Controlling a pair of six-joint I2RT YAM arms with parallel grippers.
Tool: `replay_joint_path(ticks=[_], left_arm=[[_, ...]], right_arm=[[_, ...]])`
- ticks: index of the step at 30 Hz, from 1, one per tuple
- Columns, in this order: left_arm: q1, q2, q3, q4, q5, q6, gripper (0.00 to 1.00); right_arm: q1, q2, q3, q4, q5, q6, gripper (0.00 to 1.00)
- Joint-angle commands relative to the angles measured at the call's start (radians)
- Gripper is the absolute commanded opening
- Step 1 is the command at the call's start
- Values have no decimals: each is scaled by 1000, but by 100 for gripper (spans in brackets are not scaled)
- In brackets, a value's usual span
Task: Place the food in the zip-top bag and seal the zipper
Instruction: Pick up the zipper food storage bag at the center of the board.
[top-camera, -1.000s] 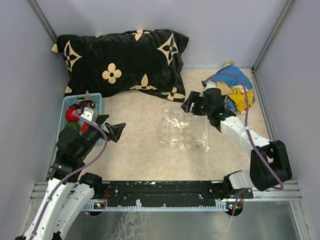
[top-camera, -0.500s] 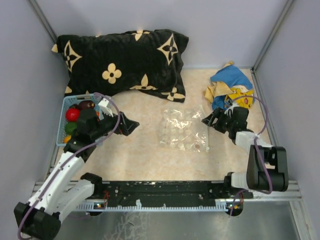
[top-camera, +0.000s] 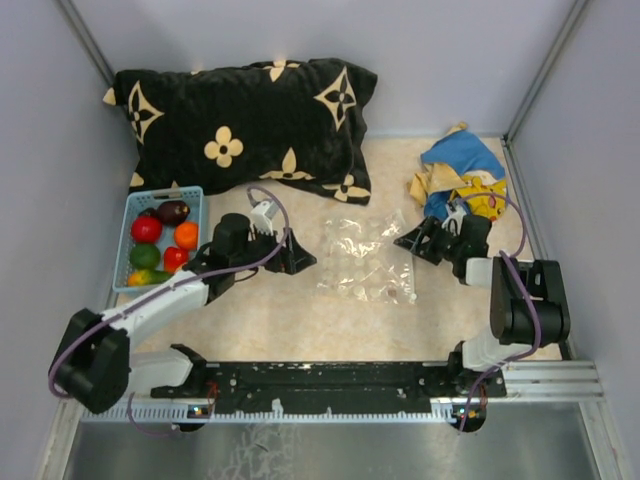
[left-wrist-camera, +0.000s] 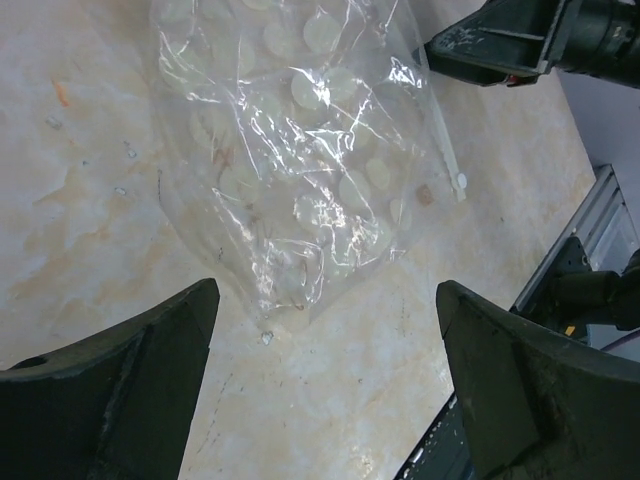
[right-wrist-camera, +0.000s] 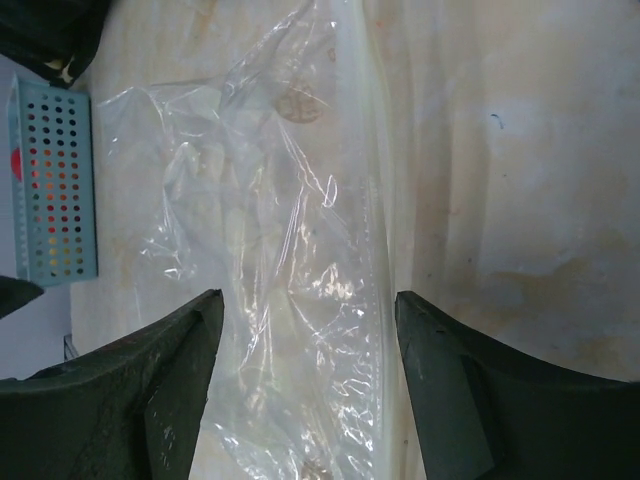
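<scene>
The clear zip-top bag (top-camera: 365, 258) lies flat and empty on the table's middle. Its pale zipper (right-wrist-camera: 375, 230) runs along its right edge and also shows in the left wrist view (left-wrist-camera: 445, 140). The food sits in the light blue basket (top-camera: 165, 192): a dark purple piece (top-camera: 172, 211), a red one (top-camera: 146, 229), an orange one (top-camera: 186, 235), a green one (top-camera: 144, 256). My left gripper (top-camera: 295, 255) is open and empty just left of the bag (left-wrist-camera: 290, 150). My right gripper (top-camera: 410, 240) is open and empty, low at the bag's right edge, its jaws either side of the zipper strip.
A black pillow (top-camera: 240, 125) with cream flower marks lies across the back. A blue-and-yellow cloth (top-camera: 460, 175) is bunched at the back right, just behind my right arm. Grey walls close in on the left, right and rear. The basket (right-wrist-camera: 55, 185) stands at the left wall.
My left gripper has swung right from the basket to the bag's left side. My right gripper has moved right from over the bag's back edge and come down to the bag's right edge.
</scene>
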Motion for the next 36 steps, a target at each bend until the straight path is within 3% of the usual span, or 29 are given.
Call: replay_joint_path(ticks=[1, 14, 19, 22, 26, 30, 36], left_arm=[[-35, 115, 6, 145, -20, -24, 95], [-58, 377, 10, 283, -50, -11, 83], [-58, 373, 3, 284, -74, 4, 83], [-58, 326, -3, 239, -98, 15, 84], [-60, 233, -20, 164, -148, 31, 85], [-62, 167, -49, 126, -214, 50, 87], [-61, 224, -41, 108, -222, 55, 87]], right_arm=[[1, -52, -10, 113, -90, 33, 68], [147, -179, 20, 37, -78, 27, 55], [178, -191, 24, 37, -73, 34, 53], [179, -199, 32, -49, 36, -20, 57], [177, -110, 84, -93, 47, -69, 62], [178, -18, 91, 30, 15, -15, 67], [185, 118, 109, 166, -45, 38, 68]])
